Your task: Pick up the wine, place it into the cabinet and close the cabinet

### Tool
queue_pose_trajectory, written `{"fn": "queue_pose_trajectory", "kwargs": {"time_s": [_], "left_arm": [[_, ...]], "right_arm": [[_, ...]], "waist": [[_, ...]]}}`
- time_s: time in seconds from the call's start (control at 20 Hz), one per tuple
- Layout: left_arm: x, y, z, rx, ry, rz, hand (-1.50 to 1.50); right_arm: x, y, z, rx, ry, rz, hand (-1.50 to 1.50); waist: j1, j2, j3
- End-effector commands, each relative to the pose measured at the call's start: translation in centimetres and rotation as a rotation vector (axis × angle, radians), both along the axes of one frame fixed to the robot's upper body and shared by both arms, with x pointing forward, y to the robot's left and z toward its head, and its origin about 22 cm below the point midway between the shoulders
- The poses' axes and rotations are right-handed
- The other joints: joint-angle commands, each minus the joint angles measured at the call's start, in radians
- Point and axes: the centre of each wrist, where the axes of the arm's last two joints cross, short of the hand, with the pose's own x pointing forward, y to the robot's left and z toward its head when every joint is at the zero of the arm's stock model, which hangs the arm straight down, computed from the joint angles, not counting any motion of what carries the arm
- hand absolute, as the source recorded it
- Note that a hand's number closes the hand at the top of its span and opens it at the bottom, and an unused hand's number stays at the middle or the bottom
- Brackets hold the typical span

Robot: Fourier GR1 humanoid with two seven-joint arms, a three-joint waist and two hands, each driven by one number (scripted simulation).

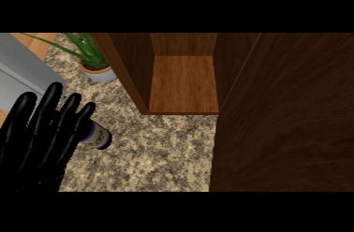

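From the head view, we see our left hand (41, 133) at the left edge, fingers straight and released, hovering over the wine (97, 135), which stands on the table (159, 151) partly hidden behind them. The cabinet (183, 83) stands open nearby, its door (283, 114) swung toward us. We judge we should lower and curl round the bottle squarely before lifting. Our right hand is out of sight.
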Motion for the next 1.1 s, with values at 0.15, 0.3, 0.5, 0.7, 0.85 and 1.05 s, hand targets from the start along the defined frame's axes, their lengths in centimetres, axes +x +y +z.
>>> {"fn": "queue_pose_trajectory", "kwargs": {"time_s": [0.15,0.3,0.5,0.7,0.85,1.05], "left_arm": [[-2.5,-0.5,2.3,-0.02,-0.033,0.061,-1.5],[-1.5,-0.4,0.9,-0.023,0.016,0.09,-1.5],[-1.4,1.8,0.9,-0.039,0.044,0.118,-1.5],[-1.5,3.2,2.3,-0.047,0.065,0.174,-1.5],[0.3,2.9,1.0,-0.041,0.074,0.215,-1.5],[0.5,6.2,-1.2,-0.039,0.06,0.275,-1.5]], "right_arm": [[-0.5,1.3,1.5,0.029,-0.029,-0.003,-1.5],[-1.6,0.3,1.9,0.021,-0.02,-0.002,-1.5],[-0.1,-0.8,2.7,0.015,-0.04,-0.004,-1.5],[-2.8,-0.1,3.5,0.002,-0.028,0.001,-1.5],[-0.3,0.1,1.5,0.021,-0.025,0.005,-1.5],[-1.3,0.4,3.3,0.013,-0.048,0.008,-1.5]], "waist": [[0.005,-0.001,0.0],[0.001,0.0,0.0],[0.004,0.002,-0.001],[-0.002,0.0,-0.001],[0.0,0.001,0.0],[0.004,0.001,-0.001]]}}
